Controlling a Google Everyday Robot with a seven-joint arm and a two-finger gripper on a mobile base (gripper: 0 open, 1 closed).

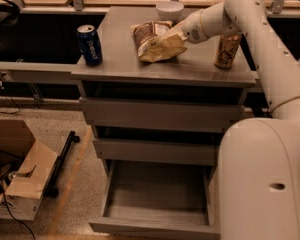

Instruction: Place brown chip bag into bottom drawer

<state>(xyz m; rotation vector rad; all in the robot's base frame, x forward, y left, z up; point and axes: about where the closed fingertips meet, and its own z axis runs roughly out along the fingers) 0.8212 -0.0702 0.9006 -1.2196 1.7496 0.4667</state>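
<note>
— How does the brown chip bag (152, 41) look?
— Crinkled, with a dark brown panel at the back-left and cream to the right. It lies on the cabinet's surface (120, 64), its long axis roughly left-right.
— And the gripper (179, 34)?
— At the bag's right end, jaws closing on the cream edge.

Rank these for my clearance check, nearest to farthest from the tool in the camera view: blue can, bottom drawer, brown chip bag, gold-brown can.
The tool is over the cabinet top.
1. brown chip bag, right at the tool.
2. gold-brown can, picture right.
3. blue can, picture left.
4. bottom drawer, open, lowest.
</note>
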